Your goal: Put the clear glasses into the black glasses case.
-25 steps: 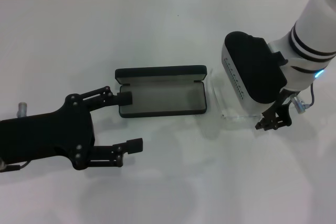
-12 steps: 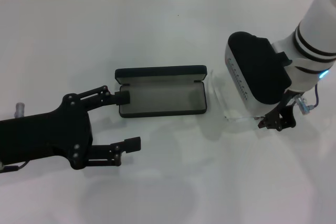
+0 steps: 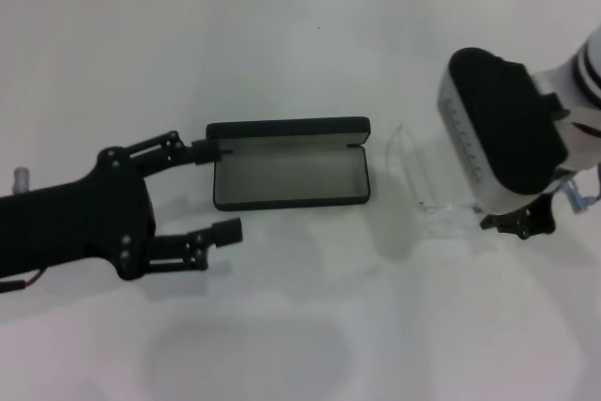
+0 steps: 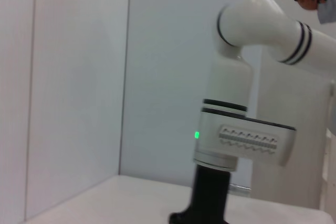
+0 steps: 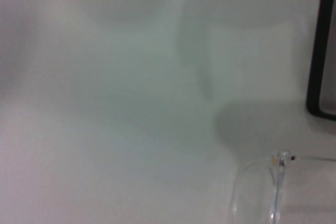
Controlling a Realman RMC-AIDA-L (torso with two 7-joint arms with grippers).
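Clear glasses (image 3: 427,180) apparently pinched by the right gripper (image 3: 519,223), right of the open case (image 3: 289,164); we fear slippage. Left gripper (image 3: 221,192), spread, could nudge the case.

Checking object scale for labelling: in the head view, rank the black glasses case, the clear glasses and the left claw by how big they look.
1. black glasses case, open on the table.
2. left claw.
3. clear glasses: look smaller; the claw may be nearer the camera, and the right claw hides part of the glasses.
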